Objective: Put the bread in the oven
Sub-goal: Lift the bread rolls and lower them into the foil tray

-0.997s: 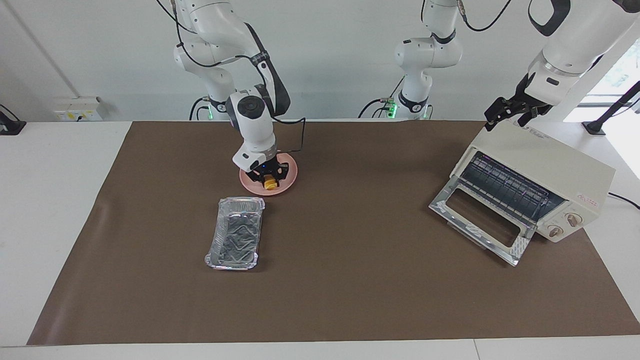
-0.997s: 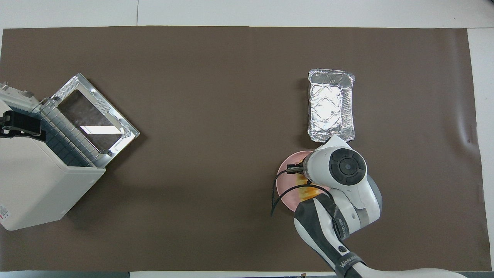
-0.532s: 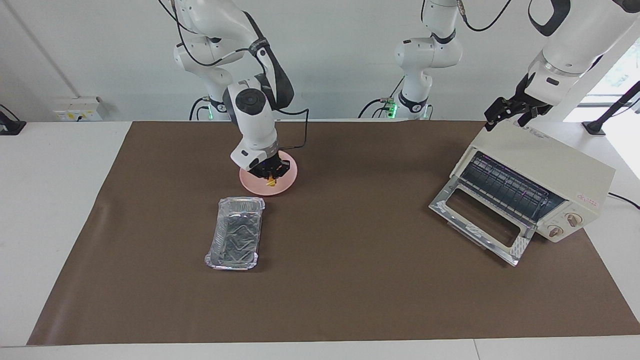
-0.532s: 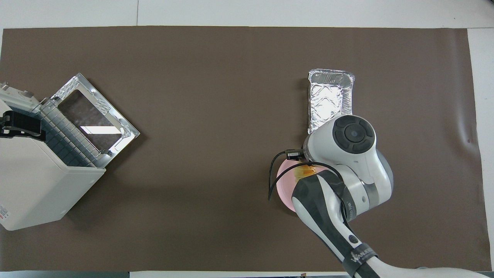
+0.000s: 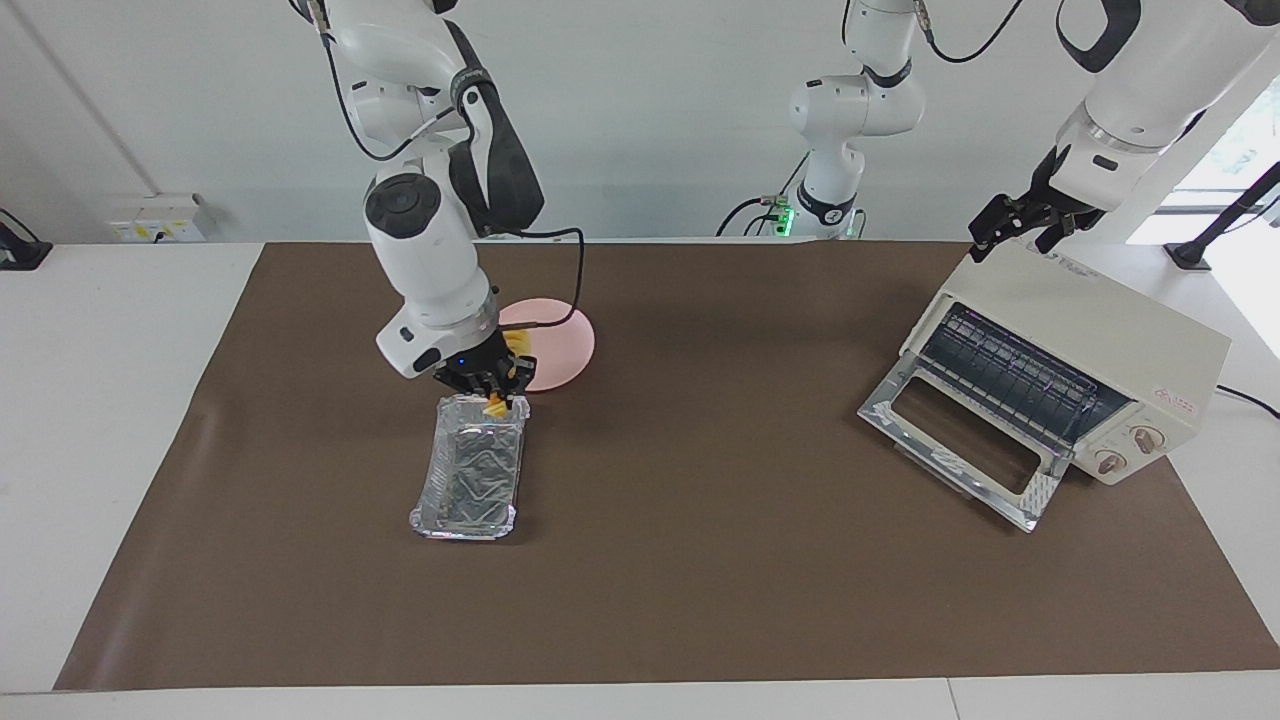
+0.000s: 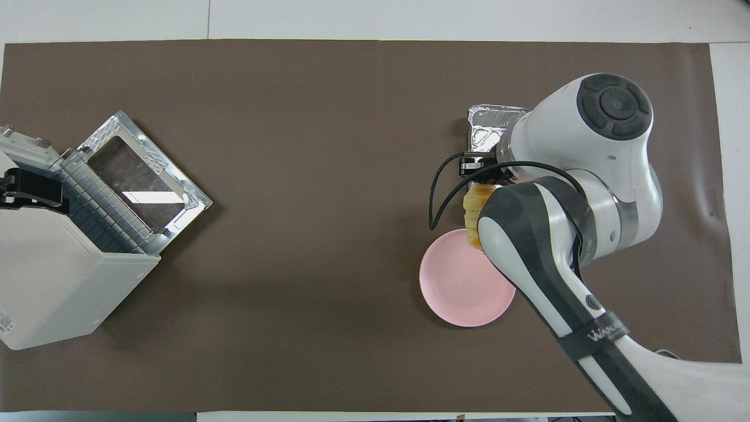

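Observation:
My right gripper (image 5: 489,386) is shut on the golden-yellow bread (image 5: 495,404) and holds it in the air over the end of the silver foil tray (image 5: 468,475) nearest the robots. In the overhead view the bread (image 6: 473,206) shows between the tray (image 6: 491,119) and the bare pink plate (image 6: 463,284); the arm hides the gripper there. The cream oven (image 5: 1090,325) stands at the left arm's end with its glass door (image 5: 955,440) dropped open and the wire rack showing. My left gripper (image 5: 1018,236) waits over the oven's top edge.
The brown mat (image 5: 700,560) covers the table between the foil tray and the oven (image 6: 53,281). The oven door (image 6: 146,170) juts out over the mat. The left arm's base (image 5: 830,190) stands at the table's edge by the robots.
My right gripper lifted the bread off the pink plate and carried it away from the robots to over the foil tray's near end. The plate is now bare. The left arm has not moved.

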Controlling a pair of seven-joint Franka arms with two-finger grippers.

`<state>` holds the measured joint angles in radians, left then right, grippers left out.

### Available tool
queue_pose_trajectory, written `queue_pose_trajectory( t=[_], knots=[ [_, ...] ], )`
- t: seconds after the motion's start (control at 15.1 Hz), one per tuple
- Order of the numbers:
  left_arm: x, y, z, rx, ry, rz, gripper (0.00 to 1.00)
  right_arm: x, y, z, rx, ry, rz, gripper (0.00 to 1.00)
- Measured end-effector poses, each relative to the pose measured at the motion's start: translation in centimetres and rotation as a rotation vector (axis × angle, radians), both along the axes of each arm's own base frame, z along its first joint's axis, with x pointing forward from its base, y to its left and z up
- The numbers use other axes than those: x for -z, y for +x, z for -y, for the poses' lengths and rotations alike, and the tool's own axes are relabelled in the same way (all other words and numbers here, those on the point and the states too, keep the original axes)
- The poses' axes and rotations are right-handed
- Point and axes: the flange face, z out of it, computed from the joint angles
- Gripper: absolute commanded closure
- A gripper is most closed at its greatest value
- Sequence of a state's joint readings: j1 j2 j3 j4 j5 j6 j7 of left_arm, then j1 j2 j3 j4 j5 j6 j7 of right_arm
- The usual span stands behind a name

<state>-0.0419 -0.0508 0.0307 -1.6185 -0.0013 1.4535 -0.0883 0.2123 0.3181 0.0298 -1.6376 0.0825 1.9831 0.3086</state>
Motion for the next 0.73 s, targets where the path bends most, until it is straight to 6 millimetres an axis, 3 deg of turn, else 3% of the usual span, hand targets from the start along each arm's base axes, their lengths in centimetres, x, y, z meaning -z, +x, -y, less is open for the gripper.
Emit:
queue_pose_trajectory(
  t=[0.27, 0.47, 0.73],
  knots=[
    [0.0, 0.0, 0.0, 0.0, 0.0, 0.0, 0.0, 4.1, 4.6, 2.6, -0.012, -0.005, -0.044, 1.0],
    [0.0, 0.0, 0.0, 0.0, 0.0, 0.0, 0.0, 6.8, 6.0, 3.7, -0.033, -0.006, -0.055, 1.0],
    [0.0, 0.0, 0.0, 0.0, 0.0, 0.0, 0.0, 8.1, 7.0, 4.1, -0.034, -0.002, -0.014, 1.0]
  ],
)
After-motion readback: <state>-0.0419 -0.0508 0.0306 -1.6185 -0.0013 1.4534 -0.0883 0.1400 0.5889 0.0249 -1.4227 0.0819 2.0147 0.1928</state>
